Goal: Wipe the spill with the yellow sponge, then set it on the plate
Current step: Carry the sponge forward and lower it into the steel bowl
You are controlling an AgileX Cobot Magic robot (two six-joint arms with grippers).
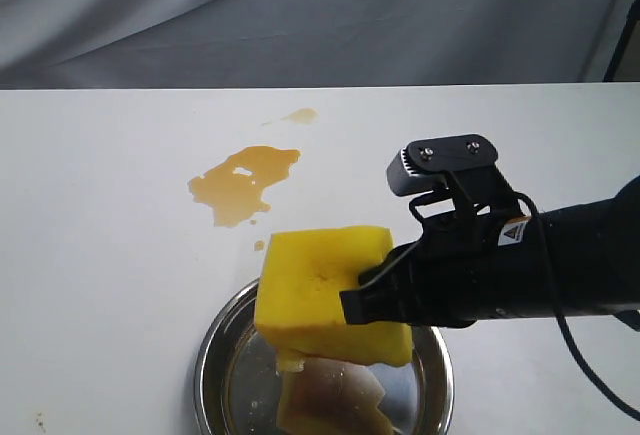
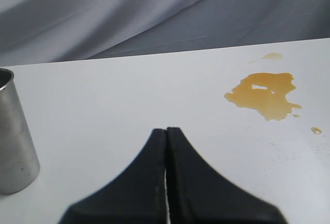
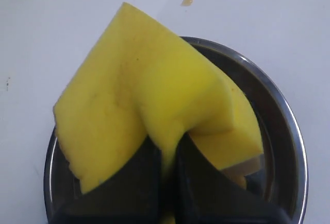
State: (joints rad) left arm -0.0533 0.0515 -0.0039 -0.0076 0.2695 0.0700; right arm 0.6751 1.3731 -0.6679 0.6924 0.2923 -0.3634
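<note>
My right gripper (image 1: 362, 290) is shut on the yellow sponge (image 1: 320, 290), pinching it so the foam bulges, and holds it in the air above the steel plate (image 1: 215, 355). In the right wrist view the squeezed yellow sponge (image 3: 149, 100) covers much of the plate (image 3: 281, 116), with my right gripper (image 3: 167, 154) clamped on it. The amber spill (image 1: 243, 182) lies on the white table beyond the plate, with small droplets near it. The left wrist view shows the spill (image 2: 265, 94) ahead and to one side of my left gripper (image 2: 166, 130), which is shut on nothing.
A shiny steel cup (image 2: 13, 141) stands on the table near my left gripper. A stray droplet (image 1: 300, 115) lies behind the spill. Grey cloth hangs behind the table's far edge. The sponge's reflection shows in the plate.
</note>
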